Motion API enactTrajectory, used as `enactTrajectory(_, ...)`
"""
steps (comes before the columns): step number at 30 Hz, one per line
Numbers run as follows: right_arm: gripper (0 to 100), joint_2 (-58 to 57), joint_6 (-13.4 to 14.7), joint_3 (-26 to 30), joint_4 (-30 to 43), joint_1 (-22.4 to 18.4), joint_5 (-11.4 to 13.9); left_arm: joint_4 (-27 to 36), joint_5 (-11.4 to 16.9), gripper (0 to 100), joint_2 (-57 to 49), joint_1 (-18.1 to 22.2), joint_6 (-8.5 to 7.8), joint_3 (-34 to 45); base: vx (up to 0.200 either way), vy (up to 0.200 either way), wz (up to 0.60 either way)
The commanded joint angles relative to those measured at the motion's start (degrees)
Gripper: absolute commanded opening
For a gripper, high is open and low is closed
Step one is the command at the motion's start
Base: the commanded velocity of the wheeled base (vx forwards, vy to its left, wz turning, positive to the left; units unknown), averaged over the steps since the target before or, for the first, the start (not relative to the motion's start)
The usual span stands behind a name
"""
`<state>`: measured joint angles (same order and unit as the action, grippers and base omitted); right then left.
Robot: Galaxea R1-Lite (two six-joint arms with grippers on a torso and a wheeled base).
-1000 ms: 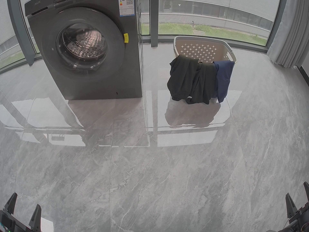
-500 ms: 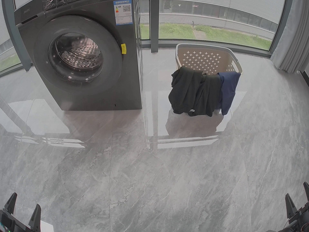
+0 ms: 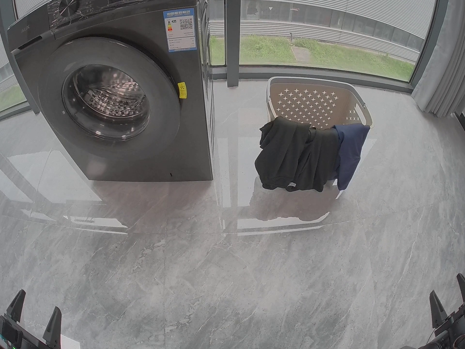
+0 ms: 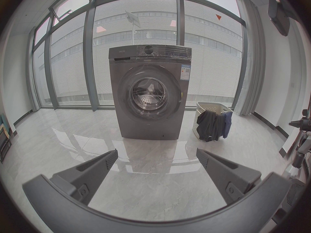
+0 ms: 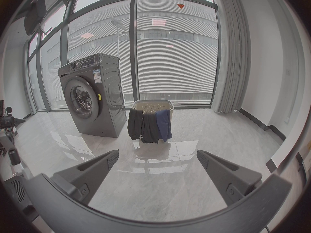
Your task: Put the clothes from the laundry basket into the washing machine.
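clothes (image 3: 302, 158) hang over front rim of laundry basket (image 3: 317, 84), on floor beside washing machine (image 3: 116, 103), to its right. whole head view shifted vs 1 s ago = cam/base closing in, things didn't move. left gripper (image 3: 38, 302) & right gripper (image 3: 446, 287) both spread apart, empty, well short of basket. no grab yet imo.

White label (image 3: 180, 30) (QR code, print illegible) on washing machine (image 3: 111, 98) front; yellow sticker (image 3: 182, 90) unreadable.

One washing machine (image 3: 111, 98), one laundry basket (image 3: 315, 81), two black garments (image 3: 283, 153) and one blue garment (image 3: 351, 151).
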<state>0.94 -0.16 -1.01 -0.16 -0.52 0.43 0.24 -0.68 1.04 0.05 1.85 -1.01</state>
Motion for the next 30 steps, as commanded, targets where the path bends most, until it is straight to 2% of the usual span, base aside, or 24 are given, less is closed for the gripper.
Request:
enactTrajectory(1,100,-0.2,0.0,1.0,0.0,0.0,0.0,0.0,0.0,100,-0.5,0.0,-0.01,0.8,0.000,-0.200,0.00)
enactTrajectory(8,100,-0.2,-0.2,1.0,0.0,0.0,0.1,0.0,0.0,100,-0.5,0.0,0.17,0.8,0.000,-0.200,0.00)
enactTrajectory(14,100,-0.2,-0.1,1.0,0.0,-0.1,0.0,0.0,-0.1,100,-0.4,0.0,0.17,0.8,0.000,0.000,-0.60)
enactTrajectory(30,100,-0.2,-0.1,1.0,-0.1,0.0,0.4,0.0,-0.1,100,-0.4,0.0,0.08,0.8,0.200,0.000,0.00)
